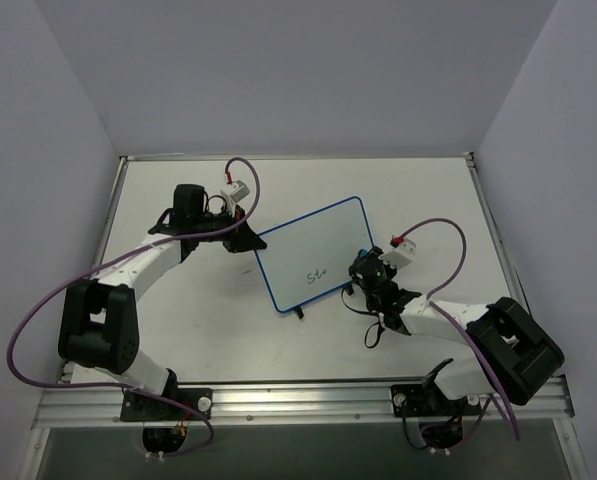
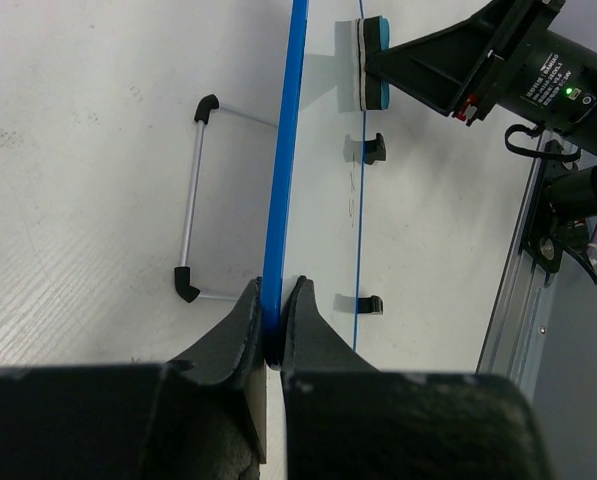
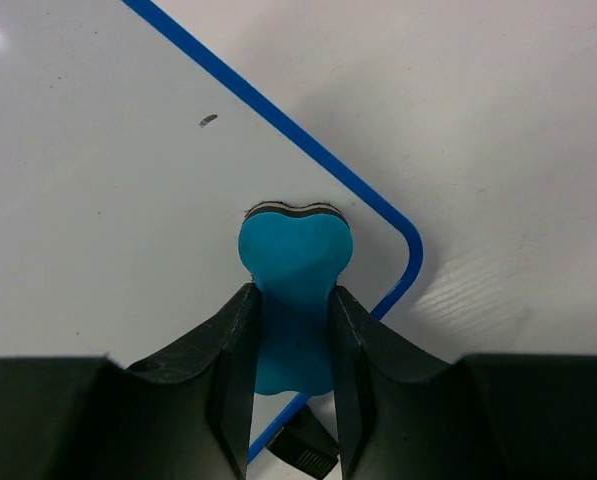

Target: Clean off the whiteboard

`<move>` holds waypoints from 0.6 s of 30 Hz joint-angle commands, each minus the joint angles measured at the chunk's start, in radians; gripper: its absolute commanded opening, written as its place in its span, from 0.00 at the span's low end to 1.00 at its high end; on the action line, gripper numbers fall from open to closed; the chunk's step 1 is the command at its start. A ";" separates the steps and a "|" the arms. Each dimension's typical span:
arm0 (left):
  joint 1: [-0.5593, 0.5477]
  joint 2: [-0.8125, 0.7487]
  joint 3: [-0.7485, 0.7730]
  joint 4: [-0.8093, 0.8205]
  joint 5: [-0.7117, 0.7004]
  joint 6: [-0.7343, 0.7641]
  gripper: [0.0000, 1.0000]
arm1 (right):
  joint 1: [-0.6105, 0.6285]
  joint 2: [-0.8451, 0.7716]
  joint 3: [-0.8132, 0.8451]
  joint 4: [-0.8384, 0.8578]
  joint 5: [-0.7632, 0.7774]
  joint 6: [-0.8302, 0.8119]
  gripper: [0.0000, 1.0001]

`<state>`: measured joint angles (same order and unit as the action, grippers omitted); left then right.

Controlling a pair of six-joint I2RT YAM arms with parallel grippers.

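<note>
Whiteboard: sitting mid-tabletop between the two arms, blue-rimmed, with black handwriting showing near its near edge.
Left end effector: clenching the blue rim on the board's left edge, its jaws closed tight on the thin panel.
Right end effector: grasping the small blue eraser and pressing its felt face onto the board close to a rounded corner.
Support: a wire stand and two black feet seem to be propping the board at a tilt, though the edge-on wrist view is making this hard to confirm.
Handling: probably behaving as a light, thin, stiff panel. Its glossy face is likely slippery, so it would be sliding or tipping under a wiping push unless braced.
Hold point: the rim is looking like the right place, clear of the writing, on the side opposite the eraser's stroke.
Progress: the writing is not yet wiped, and the eraser is sitting well to its right.
</note>
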<state>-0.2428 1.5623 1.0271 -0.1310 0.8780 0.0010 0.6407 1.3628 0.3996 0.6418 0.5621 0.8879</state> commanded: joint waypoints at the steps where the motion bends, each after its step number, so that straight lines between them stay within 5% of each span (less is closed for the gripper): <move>1: 0.008 -0.004 -0.012 0.077 -0.238 0.238 0.02 | -0.024 -0.034 -0.002 -0.045 0.027 -0.049 0.00; 5: 0.008 0.005 -0.010 0.076 -0.234 0.240 0.02 | 0.035 0.024 0.021 0.114 -0.099 -0.240 0.00; 18: 0.007 -0.001 -0.013 0.076 -0.238 0.240 0.02 | 0.424 0.309 0.215 0.344 0.067 -0.357 0.00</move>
<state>-0.2317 1.5604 1.0264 -0.1390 0.8581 0.0010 1.0130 1.5906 0.5617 0.9073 0.6991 0.5350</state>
